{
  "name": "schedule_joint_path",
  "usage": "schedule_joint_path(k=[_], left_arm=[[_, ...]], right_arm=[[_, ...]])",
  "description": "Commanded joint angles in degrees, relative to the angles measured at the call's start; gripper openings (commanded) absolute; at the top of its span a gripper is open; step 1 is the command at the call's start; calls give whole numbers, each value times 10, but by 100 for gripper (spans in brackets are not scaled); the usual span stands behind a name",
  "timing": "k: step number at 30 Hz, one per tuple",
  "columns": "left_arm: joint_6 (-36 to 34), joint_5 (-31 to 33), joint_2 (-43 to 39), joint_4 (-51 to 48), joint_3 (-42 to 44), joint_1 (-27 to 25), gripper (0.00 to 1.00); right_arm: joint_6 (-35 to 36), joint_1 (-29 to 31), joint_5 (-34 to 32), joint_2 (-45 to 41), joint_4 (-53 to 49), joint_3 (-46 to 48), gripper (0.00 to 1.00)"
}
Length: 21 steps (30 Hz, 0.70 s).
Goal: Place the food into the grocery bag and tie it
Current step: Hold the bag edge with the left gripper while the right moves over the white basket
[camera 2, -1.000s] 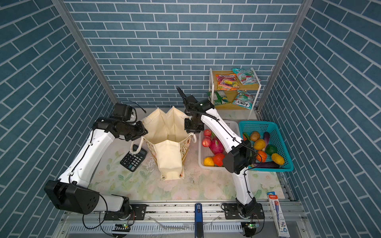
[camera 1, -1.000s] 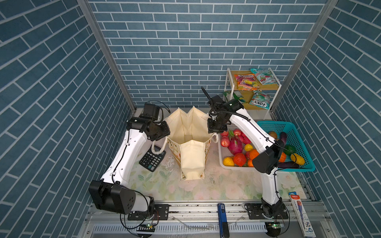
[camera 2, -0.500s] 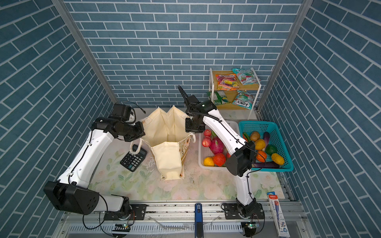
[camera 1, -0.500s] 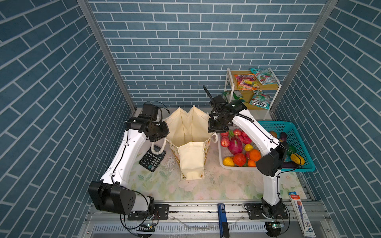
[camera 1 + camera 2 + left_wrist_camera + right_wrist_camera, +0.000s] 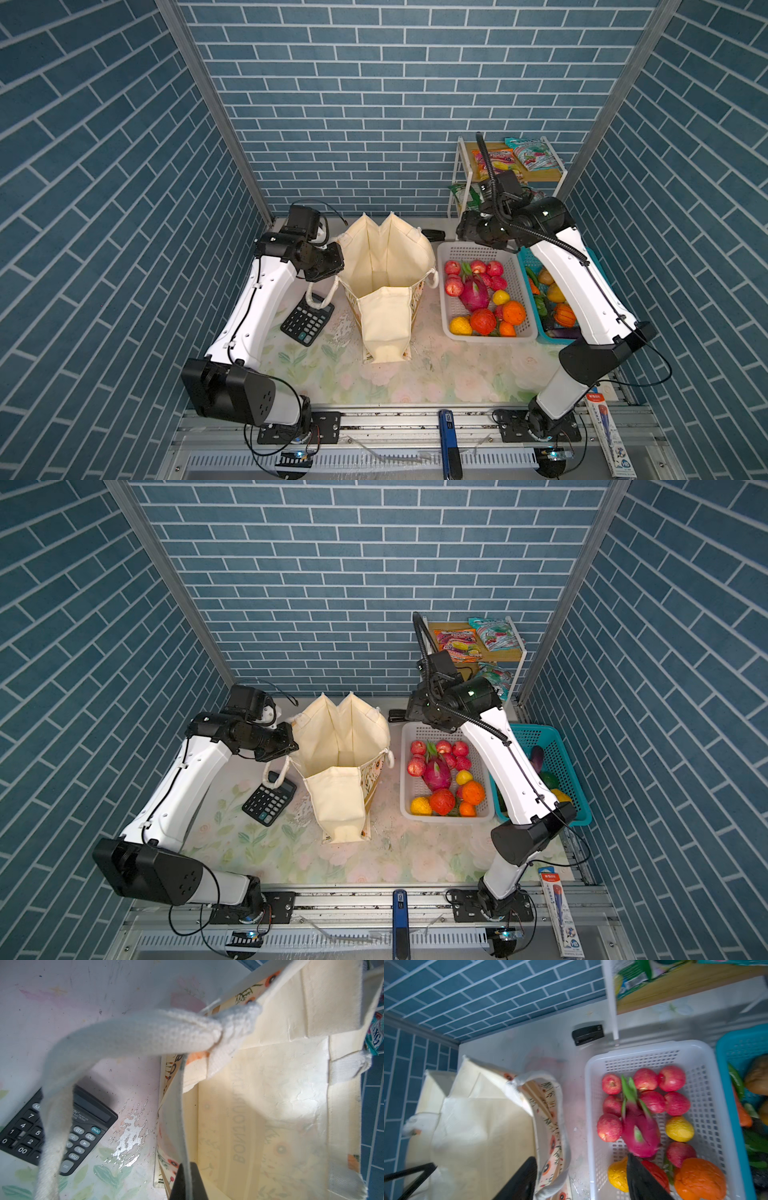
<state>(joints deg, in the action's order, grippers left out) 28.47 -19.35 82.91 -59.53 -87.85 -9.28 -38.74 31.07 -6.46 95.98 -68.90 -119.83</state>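
The tall cream canvas tote bag with a floral print point(image 5: 386, 266) stands upright in the middle of the tabletop point(image 5: 332, 374), its mouth gaping. The left claw point(image 5: 187, 1169) is pressed together on the bag's left rim, pinching the fabric edge between its black fingers point(image 5: 197, 1180). Just beside it the thick cream rope handle point(image 5: 135, 1036) loops down over the black desk calculator point(image 5: 307, 320), which lies on the tabletop left of the bag. The right claw point(image 5: 581, 1159) hangs spread and holds nothing. One finger is over the bag's right side and the other over the white perforated plastic basket point(image 5: 478, 249), near its far left corner. In that basket, right of the bag, the magenta dragon fruit with green tips point(image 5: 473, 293) lies among red apples point(image 5: 453, 286), with red-orange and orange round fruits point(image 5: 482, 320) at the near end. A teal plastic basket point(image 5: 557, 746) sits just beside it on the right, partly hidden by the right arm. Glossy pink-yellow and green snack packets point(image 5: 496, 160) rest on the small white-framed wooden shelf point(image 5: 544, 176) at the far right.
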Motion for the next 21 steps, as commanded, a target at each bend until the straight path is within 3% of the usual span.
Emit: schedule_joint_path(k=[1,5,11,15,21], left_arm=[[-20,-16,12,-16,-19,1,0],[-22,-12,15,-28,-29,0,0],[-29,1,12,-46,-26,0,0],[-24,0,10,-50,-23,-2,0],[-13,-15,6,-31,-5,-10,0]], right_arm=[[-7,-36,20,-40,-4,64,69],[-19,-63,37,-96,4,163,70],[-103,-95,-8,-169,-4,311,70],[-226,-119,-49,-205,-54,360,69],[-368,-129,-27,-251,-47,437,69]])
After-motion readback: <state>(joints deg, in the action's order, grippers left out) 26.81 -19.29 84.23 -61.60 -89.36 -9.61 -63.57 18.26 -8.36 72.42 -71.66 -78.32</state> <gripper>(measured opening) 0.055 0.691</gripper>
